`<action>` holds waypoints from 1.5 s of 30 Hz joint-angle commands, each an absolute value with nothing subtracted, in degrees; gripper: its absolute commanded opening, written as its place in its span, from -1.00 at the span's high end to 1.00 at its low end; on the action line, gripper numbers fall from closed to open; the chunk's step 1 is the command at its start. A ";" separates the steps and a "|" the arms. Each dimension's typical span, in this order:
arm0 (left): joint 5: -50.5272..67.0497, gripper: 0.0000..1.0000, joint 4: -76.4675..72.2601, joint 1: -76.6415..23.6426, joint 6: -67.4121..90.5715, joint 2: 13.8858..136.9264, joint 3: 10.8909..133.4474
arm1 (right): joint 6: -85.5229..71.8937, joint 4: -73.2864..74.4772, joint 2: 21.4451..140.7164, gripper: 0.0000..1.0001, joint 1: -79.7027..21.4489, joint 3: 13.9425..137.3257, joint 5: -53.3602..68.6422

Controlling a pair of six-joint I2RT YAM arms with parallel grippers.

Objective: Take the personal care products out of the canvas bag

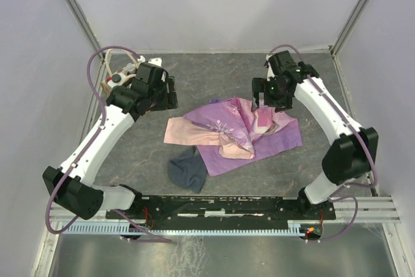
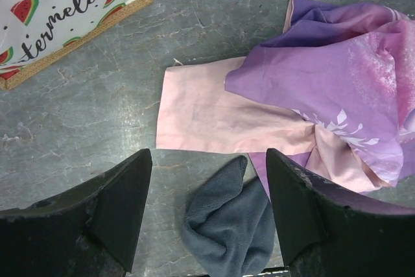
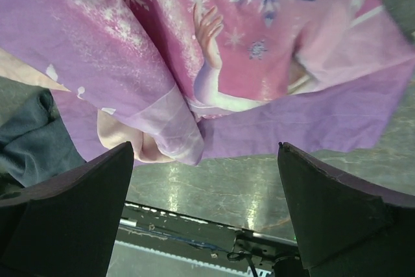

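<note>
Nearest in the left wrist view, two black fingers [image 2: 117, 212] of the left gripper [image 2: 209, 160], spread wide with nothing between them, hanging above the table [image 2: 97, 108]. Just under the gap, a dark grey cloth [image 2: 230, 225] bunched in a lump, touching the near edge of a pink-purple cloth [image 2: 337, 76]. Beyond that, up in the left corner of the view, the canvas bag [image 2: 58, 11]: white front with black script and red watermelon slices, tan woven rim, well apart from both cloths. Only one side of the bag in sight, its inside hidden.

Equally close in the right wrist view, black fingers [image 3: 331, 212] of the right gripper [image 3: 206, 150], also spread wide and holding nothing, hovering over the crumpled pink-purple cloth with its printed figure and snowflakes. Grey cloth at the left edge of that view, a black rail [image 3: 194, 222] with wires below.

From above: bag mostly hidden behind the left arm [image 1: 97, 141] at the far left of the table, its cream handles [image 1: 123, 61], part of its rim and some contents showing. Pink-purple cloth in the middle, grey cloth against its near left edge. Right gripper over the cloth's far right part.
</note>
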State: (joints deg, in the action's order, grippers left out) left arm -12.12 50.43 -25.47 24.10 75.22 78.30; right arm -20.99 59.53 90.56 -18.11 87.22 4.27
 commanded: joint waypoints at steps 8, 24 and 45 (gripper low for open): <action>-8.96 -0.56 47.41 -25.36 26.98 72.00 76.20 | -24.75 55.11 103.75 -1.00 -31.32 88.40 9.76; -3.50 -0.56 45.11 -25.39 30.19 72.42 75.12 | -23.26 65.83 125.02 -1.00 -31.59 100.69 -1.64; -4.36 -0.57 47.11 -25.24 28.82 70.15 74.83 | -38.91 60.36 102.38 -1.00 14.53 77.78 -27.42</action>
State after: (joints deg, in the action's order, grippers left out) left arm -5.34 47.90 -25.47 28.42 70.87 74.19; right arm -35.77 59.00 111.57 12.56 78.67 -9.82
